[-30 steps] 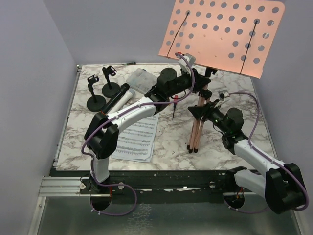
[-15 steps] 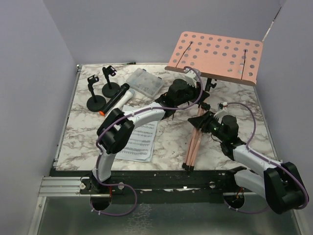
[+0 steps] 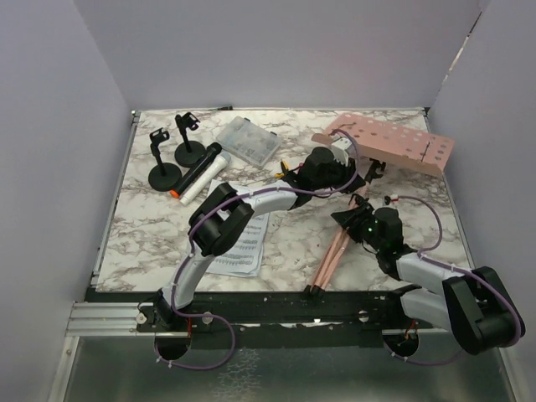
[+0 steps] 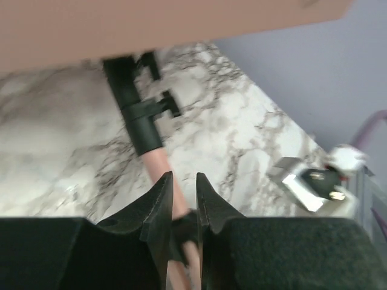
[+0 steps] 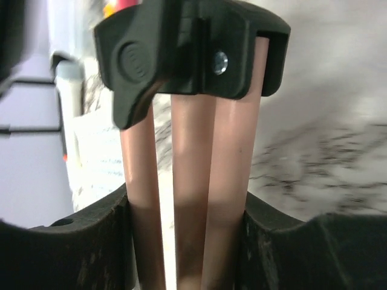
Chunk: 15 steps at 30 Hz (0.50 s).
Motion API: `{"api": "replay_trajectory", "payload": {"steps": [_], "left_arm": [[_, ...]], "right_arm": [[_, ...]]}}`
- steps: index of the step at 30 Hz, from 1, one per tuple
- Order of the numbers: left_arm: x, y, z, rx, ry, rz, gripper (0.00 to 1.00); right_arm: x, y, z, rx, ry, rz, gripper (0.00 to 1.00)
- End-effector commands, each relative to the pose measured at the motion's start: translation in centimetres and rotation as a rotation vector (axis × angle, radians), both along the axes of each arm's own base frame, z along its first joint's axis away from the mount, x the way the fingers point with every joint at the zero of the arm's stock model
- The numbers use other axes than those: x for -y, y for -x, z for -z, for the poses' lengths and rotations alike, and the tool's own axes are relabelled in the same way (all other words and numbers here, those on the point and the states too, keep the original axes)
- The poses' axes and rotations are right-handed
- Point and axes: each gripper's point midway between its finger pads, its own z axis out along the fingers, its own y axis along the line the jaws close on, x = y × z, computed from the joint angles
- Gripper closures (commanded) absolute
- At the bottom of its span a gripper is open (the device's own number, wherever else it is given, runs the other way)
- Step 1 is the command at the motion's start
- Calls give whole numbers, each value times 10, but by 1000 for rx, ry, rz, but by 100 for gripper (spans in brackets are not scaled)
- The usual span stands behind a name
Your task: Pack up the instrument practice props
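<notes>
The pink tripod [image 3: 333, 254] lies tilted low across the right of the table, its perforated desk [image 3: 394, 144] down at the back right. My left gripper [image 3: 355, 177] is nearly shut, empty, by the tripod's pole [image 4: 156, 164] just below the black clamp. My right gripper [image 3: 347, 219] is shut on the three folded legs [image 5: 192, 151] under the black hub. Two microphones [image 3: 198, 172] lie side by side at the left, by two black round-based mic holders [image 3: 164, 173]. White sheet-music pages [image 3: 241, 244] lie under my left arm.
A clear compartment box [image 3: 248, 141] sits at the back middle. Small red and yellow screwdrivers [image 3: 285, 171] lie just left of my left wrist. Grey walls close in the table on the left, back and right.
The tripod has swung down from upright to nearly lying. Its desk dropped towards the table at the back right. My right gripper kept its hold and both grippers moved lower with it.
</notes>
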Motion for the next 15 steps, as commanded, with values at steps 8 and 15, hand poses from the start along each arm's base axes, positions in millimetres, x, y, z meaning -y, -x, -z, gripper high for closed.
{"api": "replay_trajectory", "payload": {"steps": [8,15], "left_arm": [[41,26,-23,63,19,182,100],[19,13,-40,92,-50,100,95]], "right_arm": [[45,-66,-28,127,-70,367,99],[44,-81,-15,103,-82,396,99]]}}
